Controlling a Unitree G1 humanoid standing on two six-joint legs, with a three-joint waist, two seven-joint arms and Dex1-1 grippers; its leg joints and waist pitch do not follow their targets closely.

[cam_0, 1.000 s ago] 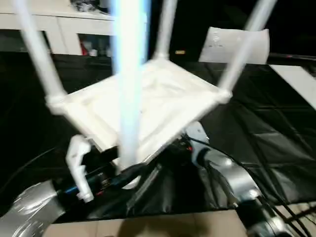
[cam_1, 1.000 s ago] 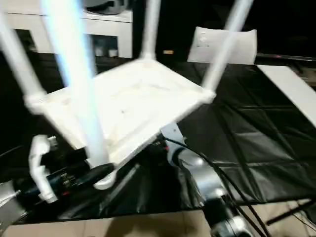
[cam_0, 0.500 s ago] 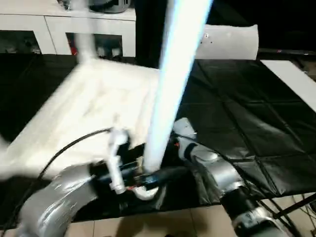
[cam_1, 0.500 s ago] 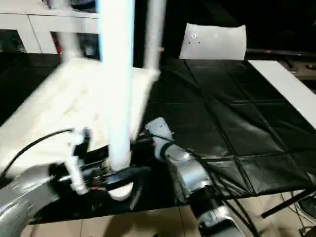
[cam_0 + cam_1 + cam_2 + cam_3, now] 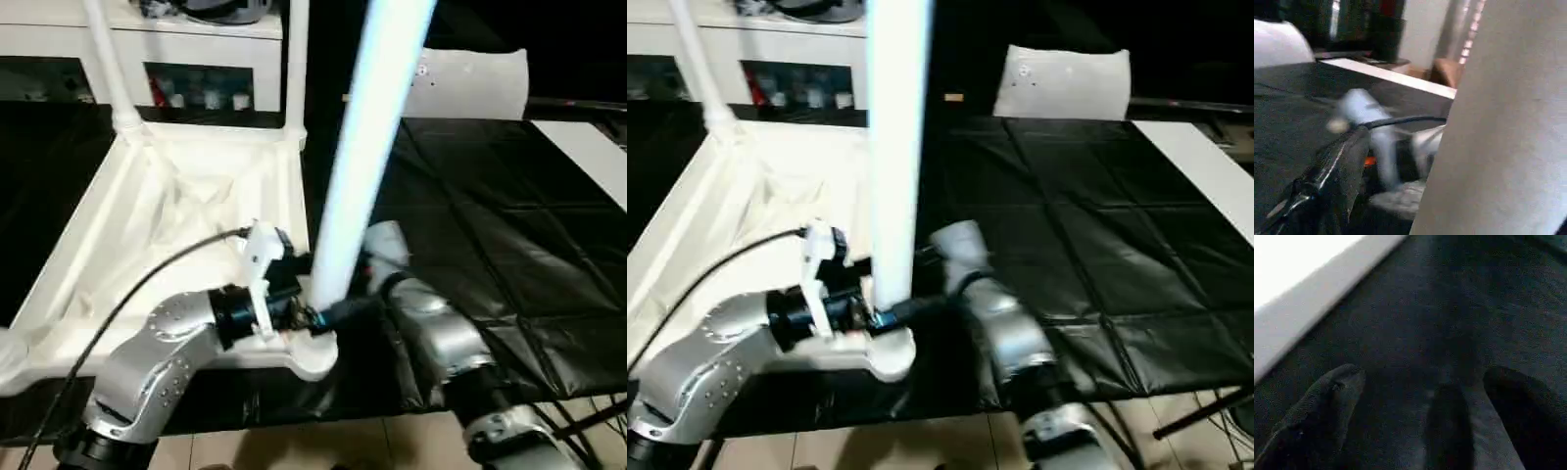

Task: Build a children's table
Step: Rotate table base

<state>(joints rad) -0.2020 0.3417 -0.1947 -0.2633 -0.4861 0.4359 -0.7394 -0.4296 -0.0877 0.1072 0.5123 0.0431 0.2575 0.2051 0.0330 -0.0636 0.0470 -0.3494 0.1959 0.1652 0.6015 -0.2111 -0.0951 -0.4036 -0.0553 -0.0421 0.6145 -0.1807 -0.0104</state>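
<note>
Children's table (image 5: pixel 186 225), upside down, ribbed underside facing up, lies on the black-covered tabletop (image 5: pixel 509 245), on its left half. Far edge sits close in front of the white cabinet (image 5: pixel 196 39). Left edge and near-left corner run out of frame. Four legs stand up from the corner sockets; all are cut off at the top. Nearest leg (image 5: pixel 367 147) crosses the middle of the head views, big and blurred, and hides part of the tabletop behind it. Two far legs are thin posts by the cabinet; the near-left one I can barely make out.

Compared with a second ago: the table was tipped, one corner raised above the arms. Now it lies flat and low, further to the left. The whole view has shifted too, so part of that is camera.

Left arm, silver, reaches in from lower left. Left gripper (image 5: pixel 318 318) sits at the base of the nearest leg, by the near-right corner socket. Jaws spread wide, one black finger (image 5: pixel 1327 181) beside the leg in the left wrist view; the leg stands between them, but whether they press on it I cannot tell.

Right gripper (image 5: pixel 1415 426) hangs over the black cloth, dark fingers apart, nothing between them. White table edge runs near it in the right wrist view.

Curved white panel, like a chair back, stands at the far side, well apart.
</note>
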